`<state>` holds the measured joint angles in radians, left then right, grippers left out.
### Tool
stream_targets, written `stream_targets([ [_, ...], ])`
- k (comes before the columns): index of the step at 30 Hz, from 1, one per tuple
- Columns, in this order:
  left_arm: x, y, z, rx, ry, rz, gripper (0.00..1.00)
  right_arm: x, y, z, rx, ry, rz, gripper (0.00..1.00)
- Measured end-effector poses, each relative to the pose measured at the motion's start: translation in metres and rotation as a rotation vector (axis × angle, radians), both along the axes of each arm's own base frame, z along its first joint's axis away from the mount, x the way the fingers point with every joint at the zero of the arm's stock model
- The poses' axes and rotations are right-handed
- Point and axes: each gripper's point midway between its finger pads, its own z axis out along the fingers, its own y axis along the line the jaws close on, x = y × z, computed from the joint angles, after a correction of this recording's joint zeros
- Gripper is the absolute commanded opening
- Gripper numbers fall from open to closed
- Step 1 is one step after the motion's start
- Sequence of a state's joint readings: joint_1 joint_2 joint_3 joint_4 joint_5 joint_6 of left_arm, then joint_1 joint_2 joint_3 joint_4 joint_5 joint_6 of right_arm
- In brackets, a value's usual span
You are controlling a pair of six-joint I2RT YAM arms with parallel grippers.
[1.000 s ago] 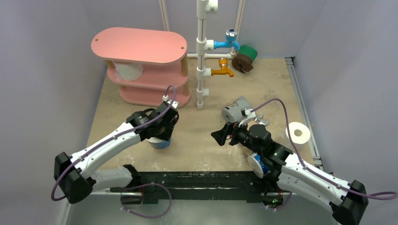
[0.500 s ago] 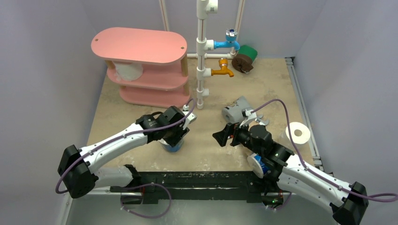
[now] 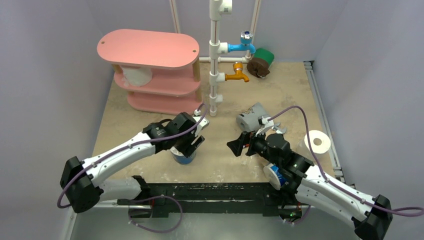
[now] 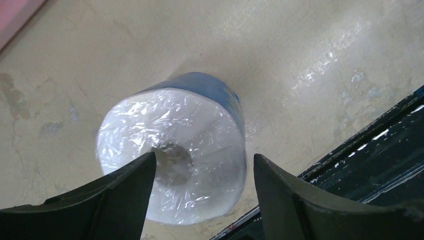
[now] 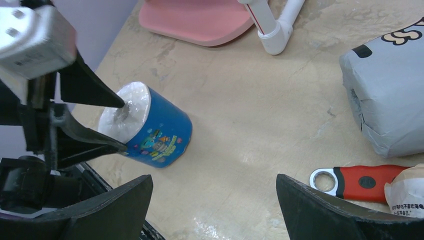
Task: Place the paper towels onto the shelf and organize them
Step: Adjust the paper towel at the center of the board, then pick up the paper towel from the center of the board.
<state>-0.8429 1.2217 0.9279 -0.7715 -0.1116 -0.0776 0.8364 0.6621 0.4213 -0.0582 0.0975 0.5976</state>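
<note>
Bare white paper roll (image 3: 136,75) was found shelved on middle tier of pink three-tier shelf (image 3: 150,50). Blue-wrapped paper roll (image 4: 172,155) was straddled on beige worktop (image 3: 220,160) by spread left pincer (image 4: 202,157), ungripped. Right pincer (image 5: 214,180) was spread, empty. Grey-wrapped pack (image 3: 251,117), others unshelved.

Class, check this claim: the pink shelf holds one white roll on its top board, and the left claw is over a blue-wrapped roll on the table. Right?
Not the top board: the top external view shows the white roll on the middle board of the pink shelf. The left claw is indeed over a blue-wrapped roll on the table.
</note>
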Motion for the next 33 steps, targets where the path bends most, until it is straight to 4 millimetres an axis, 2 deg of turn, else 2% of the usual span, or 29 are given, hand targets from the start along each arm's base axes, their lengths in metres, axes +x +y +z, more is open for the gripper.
stream_targets([
  [3,0.003,0.001,0.023,-0.058,-0.062,0.025,0.76,0.0,-0.002,0.003,0.004,-0.012,-0.007,0.96],
  [5,0.006,0.004,0.047,-0.115,-0.131,0.061,0.79,0.001,-0.003,0.005,0.006,-0.017,-0.012,0.96],
  [8,0.009,0.019,0.083,-0.191,-0.233,0.17,0.96,0.001,-0.004,0.004,0.004,-0.018,-0.013,0.96],
  [11,0.011,0.04,0.101,-0.217,-0.28,0.343,1.0,0.001,-0.004,0.003,0.001,-0.017,-0.013,0.96],
  [13,0.01,0.052,0.102,-0.219,-0.269,0.444,1.0,0.001,-0.004,0.003,0.0,-0.016,-0.013,0.96],
  [16,0.006,0.061,0.093,-0.214,-0.229,0.529,1.0,0.001,-0.003,0.003,0.0,-0.016,-0.012,0.96],
  [22,-0.005,0.06,0.073,-0.2,-0.145,0.535,0.87,0.0,-0.004,0.002,-0.001,-0.015,-0.012,0.96],
  [25,-0.012,0.046,0.072,-0.235,-0.101,0.478,0.86,0.0,-0.005,0.0,-0.004,-0.013,-0.012,0.96],
  [30,-0.023,0.001,0.072,-0.253,-0.023,0.309,0.83,-0.001,-0.005,-0.003,-0.007,-0.01,-0.012,0.96],
  [33,-0.021,-0.02,0.062,-0.219,0.016,0.23,0.8,-0.001,-0.005,-0.002,-0.007,-0.01,-0.012,0.96],
])
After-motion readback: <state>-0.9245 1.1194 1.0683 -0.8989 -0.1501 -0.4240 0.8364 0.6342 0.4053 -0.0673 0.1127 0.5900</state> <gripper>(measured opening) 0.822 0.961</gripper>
